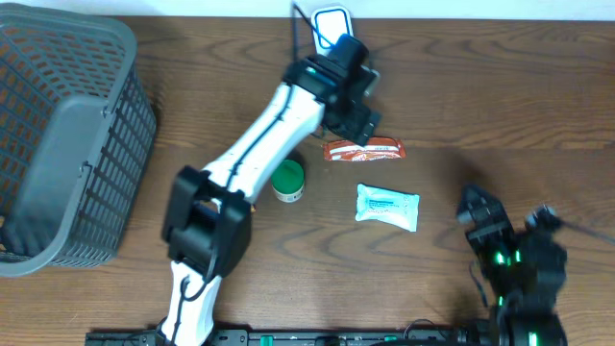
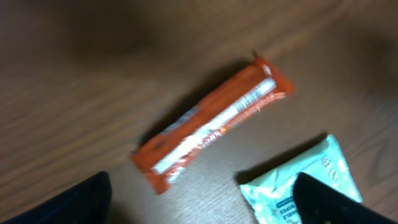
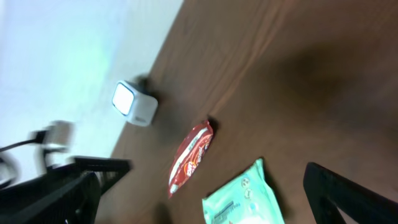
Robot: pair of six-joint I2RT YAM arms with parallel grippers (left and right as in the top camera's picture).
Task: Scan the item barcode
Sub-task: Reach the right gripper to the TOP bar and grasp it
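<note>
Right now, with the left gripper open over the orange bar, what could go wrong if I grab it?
The orange bar lies flat on the table, so the left gripper may scrape the wood or slip off it. The wipes pack lies close beside one finger and could get nudged or pinched too.

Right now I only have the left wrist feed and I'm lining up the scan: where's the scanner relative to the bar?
Observer: The scanner stands at the table's far edge, straight beyond the bar.
Operator: Anything near the bar besides the wipes?
Observer: A green-lidded tub sits to the bar's left, a little nearer the robot.
Operator: And the right arm?
Observer: The right gripper is open, to the right of the wipes and clear of them.
</note>
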